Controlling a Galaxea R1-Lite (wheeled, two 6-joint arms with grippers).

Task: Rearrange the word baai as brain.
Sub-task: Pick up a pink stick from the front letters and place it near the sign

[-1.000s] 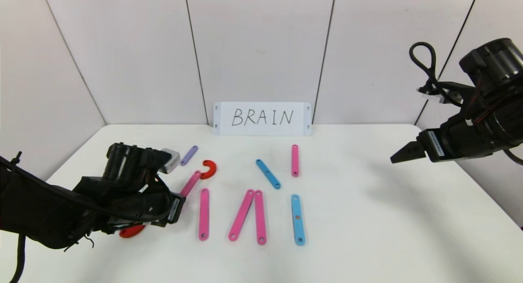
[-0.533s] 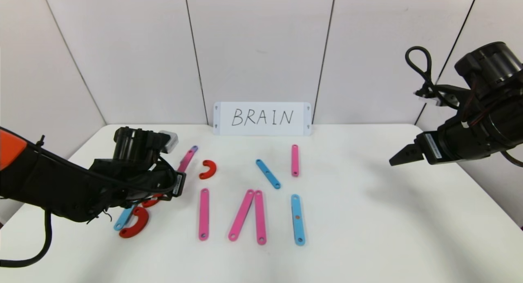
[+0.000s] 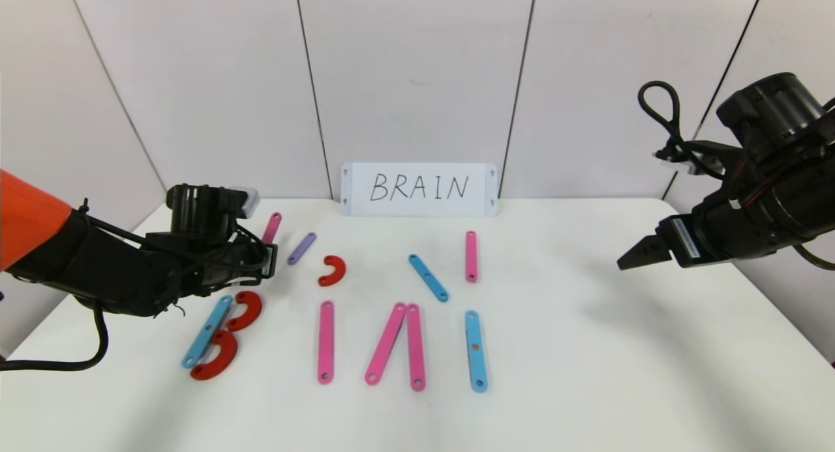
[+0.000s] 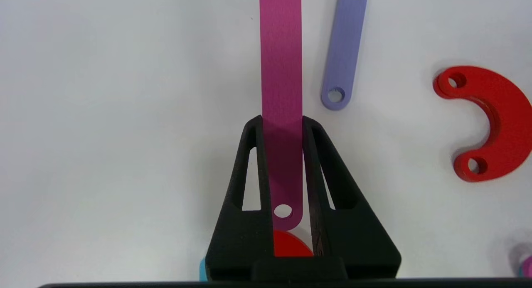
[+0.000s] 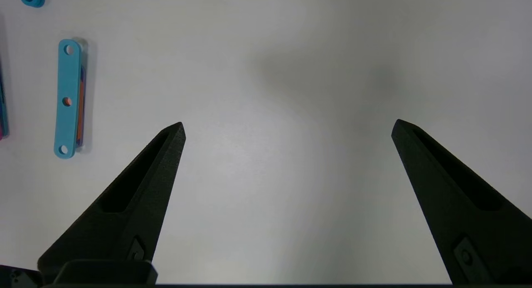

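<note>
The letter pieces lie on the white table. At the left, a blue strip and two red curves form a B. My left gripper is behind them, shut on a pink strip that sticks out toward the back; the left wrist view shows the gripper clamping the strip. Next to it lie a purple strip and a loose red curve. My right gripper is open and empty above the right side.
A long pink strip, two pink strips joined at the top, a long blue strip, a short blue diagonal strip and a short pink strip lie mid-table. The white BRAIN card stands at the back wall.
My left gripper has moved back and to the left with the pink strip in it, uncovering the blue strip and red curves. The right arm shifted only slightly.
</note>
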